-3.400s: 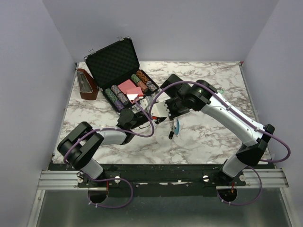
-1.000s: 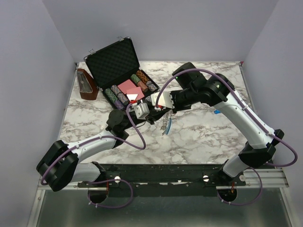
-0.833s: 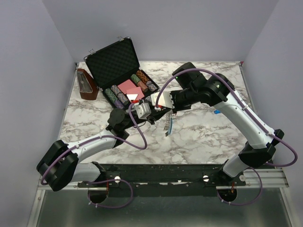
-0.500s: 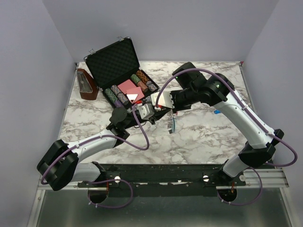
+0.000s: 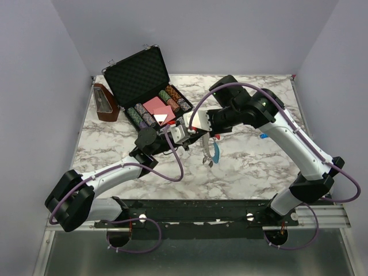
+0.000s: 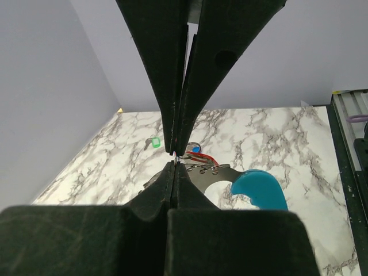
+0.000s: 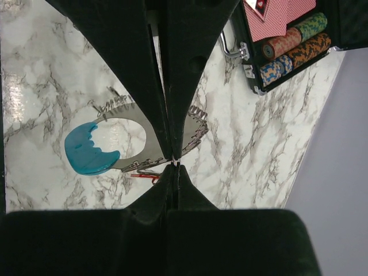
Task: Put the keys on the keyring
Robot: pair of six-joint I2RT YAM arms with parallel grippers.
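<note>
Keyring (image 5: 213,152) held up between the grippers, over open tabletop (image 5: 253,168)

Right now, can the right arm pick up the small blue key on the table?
Probably not yet. The blue key lies uncovered on the table near that arm, but the right gripper is shut on the keyring, shared with the left gripper.
</note>
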